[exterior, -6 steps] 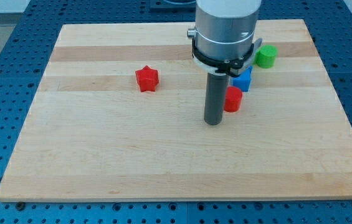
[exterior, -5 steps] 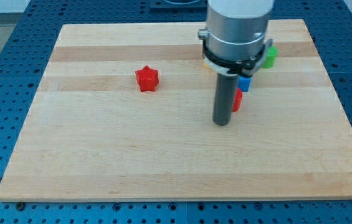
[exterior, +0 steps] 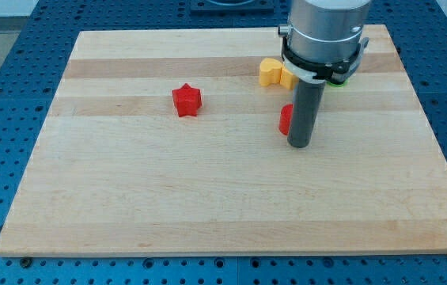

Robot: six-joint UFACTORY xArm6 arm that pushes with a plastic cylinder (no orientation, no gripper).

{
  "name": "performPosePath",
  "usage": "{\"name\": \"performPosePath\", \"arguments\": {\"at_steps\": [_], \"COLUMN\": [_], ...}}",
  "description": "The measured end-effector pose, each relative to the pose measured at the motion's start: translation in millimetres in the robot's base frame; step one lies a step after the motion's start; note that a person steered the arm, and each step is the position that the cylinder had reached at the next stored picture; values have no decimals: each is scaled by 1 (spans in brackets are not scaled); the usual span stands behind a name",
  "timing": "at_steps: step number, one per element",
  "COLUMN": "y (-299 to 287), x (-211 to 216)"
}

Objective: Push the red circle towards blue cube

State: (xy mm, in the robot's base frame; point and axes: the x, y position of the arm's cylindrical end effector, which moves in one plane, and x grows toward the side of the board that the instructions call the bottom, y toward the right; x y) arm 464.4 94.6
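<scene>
The red circle (exterior: 285, 119) sits on the wooden board, right of centre, mostly hidden behind my rod. My tip (exterior: 300, 145) rests on the board just to the right of and below the red circle, touching or almost touching it. The blue cube is hidden behind the arm's body. A sliver of the green block (exterior: 345, 77) shows at the right edge of the arm's body.
A red star block (exterior: 186, 100) lies left of centre. A yellow block (exterior: 273, 72) lies near the view's top, just left of the arm. The wooden board (exterior: 128, 198) sits on a blue perforated table.
My tip has moved to the view's right, from the left side of the red circle to its right side. The arm now covers the blue cube and uncovers the yellow block.
</scene>
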Motion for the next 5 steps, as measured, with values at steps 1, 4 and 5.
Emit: {"name": "performPosePath", "arguments": {"at_steps": [1,4,5], "y": [-2,-2,-10], "x": [-1,-5,-2]}}
